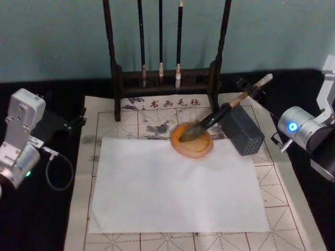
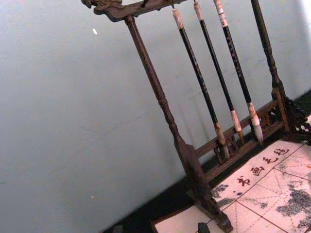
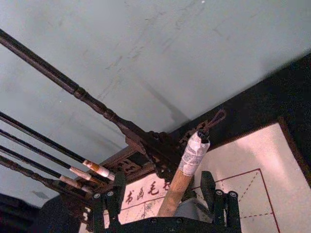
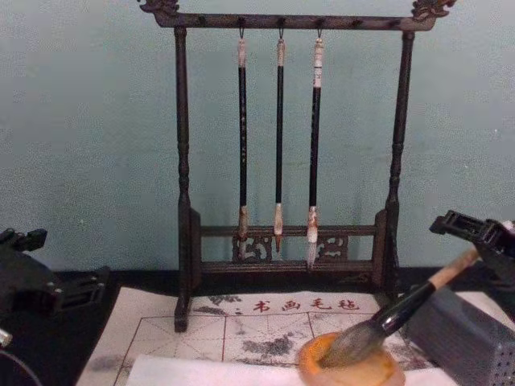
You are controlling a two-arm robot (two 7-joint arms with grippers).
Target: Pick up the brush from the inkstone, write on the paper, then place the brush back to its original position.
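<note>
The brush [image 1: 212, 119] rests bristles-down in the inkstone [image 1: 204, 151], handle slanting up to the inkstone's far right, where the right gripper [image 3: 163, 191] straddles it, spread wide, not gripping. The left gripper [image 1: 73, 124] idles well left of the inkstone.

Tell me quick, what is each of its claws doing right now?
Left gripper: parked off to the left, open.
Right gripper: open, straddling the handle end of the brush, not gripping it yet.

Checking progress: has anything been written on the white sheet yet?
No, the sheet is blank, and the brush rests in the inkstone.
</note>
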